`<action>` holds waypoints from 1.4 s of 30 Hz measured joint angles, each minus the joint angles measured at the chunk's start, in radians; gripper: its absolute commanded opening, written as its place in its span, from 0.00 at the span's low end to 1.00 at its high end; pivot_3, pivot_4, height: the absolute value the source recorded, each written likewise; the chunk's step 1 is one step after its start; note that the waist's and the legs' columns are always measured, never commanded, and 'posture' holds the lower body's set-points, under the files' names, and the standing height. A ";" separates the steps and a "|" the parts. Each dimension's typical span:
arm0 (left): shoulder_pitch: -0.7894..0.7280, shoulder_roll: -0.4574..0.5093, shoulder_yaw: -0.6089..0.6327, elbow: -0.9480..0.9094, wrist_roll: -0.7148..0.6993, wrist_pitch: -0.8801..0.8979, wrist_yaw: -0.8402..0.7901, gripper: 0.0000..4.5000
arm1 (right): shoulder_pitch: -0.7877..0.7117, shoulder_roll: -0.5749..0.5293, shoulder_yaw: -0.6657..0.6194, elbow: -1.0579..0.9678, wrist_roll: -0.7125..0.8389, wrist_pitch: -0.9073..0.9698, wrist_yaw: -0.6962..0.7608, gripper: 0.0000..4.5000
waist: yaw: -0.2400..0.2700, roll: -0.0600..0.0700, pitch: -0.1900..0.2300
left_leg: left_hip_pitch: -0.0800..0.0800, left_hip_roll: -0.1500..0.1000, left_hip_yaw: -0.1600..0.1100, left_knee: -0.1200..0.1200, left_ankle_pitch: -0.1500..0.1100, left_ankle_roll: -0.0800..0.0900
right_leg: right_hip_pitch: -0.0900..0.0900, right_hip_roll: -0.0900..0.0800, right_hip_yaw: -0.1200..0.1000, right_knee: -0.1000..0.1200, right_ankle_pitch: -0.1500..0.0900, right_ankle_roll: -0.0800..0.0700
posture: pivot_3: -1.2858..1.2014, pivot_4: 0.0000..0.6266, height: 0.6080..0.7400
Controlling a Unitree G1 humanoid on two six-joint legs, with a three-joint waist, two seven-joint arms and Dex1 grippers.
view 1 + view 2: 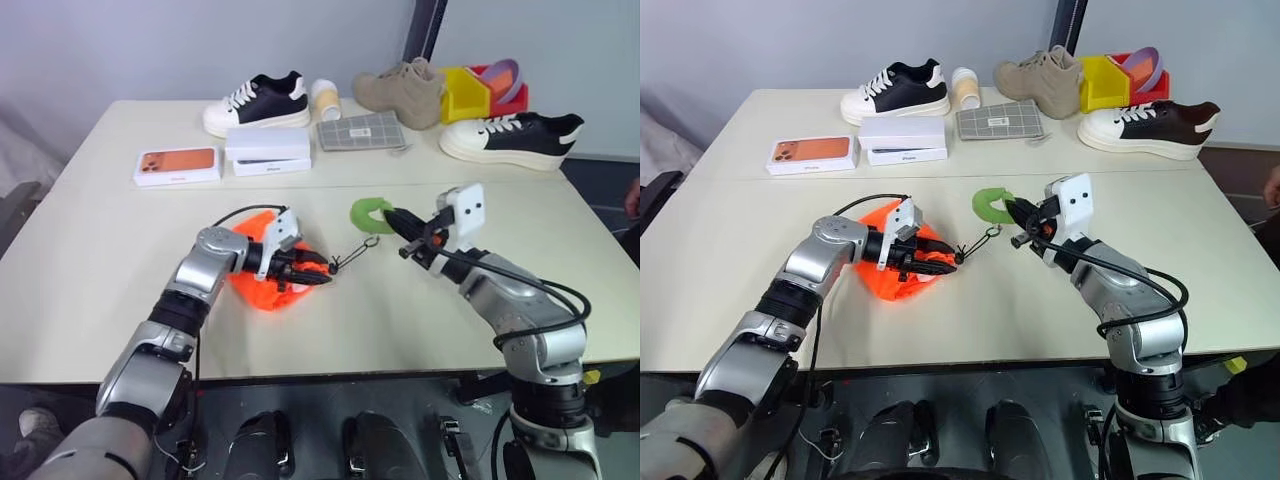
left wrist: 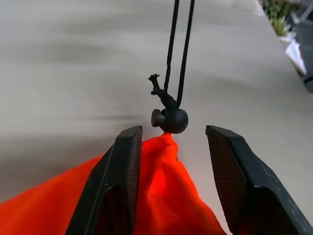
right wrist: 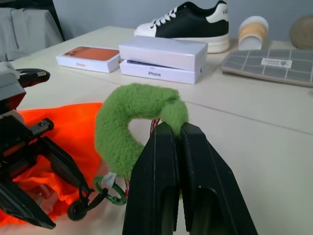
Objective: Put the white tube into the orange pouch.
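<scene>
The orange pouch (image 1: 262,290) lies crumpled on the table in front of me. Its gathered neck (image 2: 161,196) sits between the fingers of my left gripper (image 1: 318,272), which stand open on either side of it without clamping. A black cord lock (image 2: 171,120) sits just past the fingertips, and the dark drawstring runs on from it. My right gripper (image 1: 397,218) is shut on a green fuzzy ring (image 3: 122,122) at the cord's far end, held a little above the table. The white tube is out of view.
Along the far edge stand an orange-pictured phone box (image 1: 178,165), two stacked white boxes (image 1: 267,150), a black-and-white sneaker (image 1: 258,102), a cream cup (image 1: 325,98), a grey checked wallet (image 1: 360,132), a tan shoe (image 1: 405,92), a yellow bin (image 1: 466,92) and another sneaker (image 1: 515,138).
</scene>
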 measured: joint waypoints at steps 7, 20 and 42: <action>-0.023 -0.046 -0.018 0.042 0.035 -0.050 0.006 0.48 | -0.001 -0.002 -0.002 0.000 0.000 0.000 -0.003 0.00 | 0.000 0.000 0.000 | 0.000 0.000 0.000 0.000 0.000 0.000 | 0.000 0.000 0.000 0.000 0.000 0.000 | 0.52 0.24 1.00; -0.027 -0.049 -0.027 0.044 0.056 -0.065 0.002 0.48 | 0.000 -0.002 -0.003 0.000 0.000 0.000 -0.012 0.00 | 0.000 0.000 0.000 | 0.000 0.000 0.000 0.000 0.000 0.000 | 0.000 0.000 0.000 0.000 0.000 0.000 | 0.52 0.24 1.00; 0.085 0.079 -0.028 -0.109 0.060 -0.056 -0.002 0.04 | -0.027 -0.005 -0.024 0.130 -0.088 -0.042 -0.126 0.00 | -0.009 0.000 0.000 | 0.001 0.000 0.000 0.000 0.000 0.000 | 0.000 0.000 0.000 0.001 0.000 0.000 | 0.52 0.24 1.00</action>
